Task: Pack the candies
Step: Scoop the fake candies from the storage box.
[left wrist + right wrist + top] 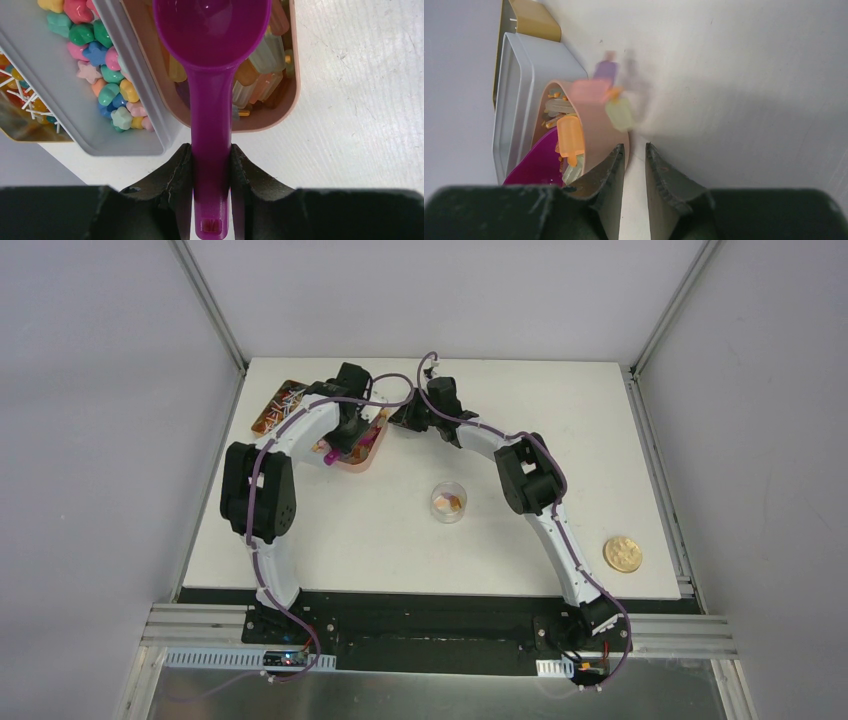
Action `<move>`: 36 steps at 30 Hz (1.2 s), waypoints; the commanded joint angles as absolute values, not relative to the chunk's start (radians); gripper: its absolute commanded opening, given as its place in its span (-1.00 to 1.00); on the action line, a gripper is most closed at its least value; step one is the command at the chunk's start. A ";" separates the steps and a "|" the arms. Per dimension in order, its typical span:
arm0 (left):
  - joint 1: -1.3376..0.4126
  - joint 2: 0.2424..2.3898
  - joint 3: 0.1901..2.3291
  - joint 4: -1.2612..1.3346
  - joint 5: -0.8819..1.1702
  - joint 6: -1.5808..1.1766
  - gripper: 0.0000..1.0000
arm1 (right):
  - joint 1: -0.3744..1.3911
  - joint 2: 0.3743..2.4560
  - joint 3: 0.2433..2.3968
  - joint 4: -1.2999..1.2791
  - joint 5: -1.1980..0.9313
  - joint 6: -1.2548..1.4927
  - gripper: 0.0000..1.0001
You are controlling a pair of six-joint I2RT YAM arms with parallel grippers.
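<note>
Jar (449, 484) holds few candies (450, 504), lid (622, 554) off beside it, so most packing remains; left jaws clamp scoop (212, 100) over tray (296, 75) beyond jar; right jaws' state unclear

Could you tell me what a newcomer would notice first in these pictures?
The magenta scoop stands out first: the left gripper is shut on its handle, with its bowl over the amber candies in the pink tray, the rightmost of three. Beside it, a grey tray holds pastel star sweets. A small clear jar stands alone in the middle, and its gold lid lies off to the right.
</note>
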State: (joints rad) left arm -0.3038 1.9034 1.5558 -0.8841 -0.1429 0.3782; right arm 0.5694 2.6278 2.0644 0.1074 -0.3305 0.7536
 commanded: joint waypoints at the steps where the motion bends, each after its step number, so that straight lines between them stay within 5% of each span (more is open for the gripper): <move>1: -0.305 1.875 1.563 -0.815 -0.124 0.385 -1.00 | 0.601 2.609 2.066 0.149 -0.381 0.743 -0.51; 36: -0.264 1.690 1.339 -0.615 -0.141 0.426 -1.00 | 0.555 2.457 1.988 0.149 -0.396 0.673 -0.51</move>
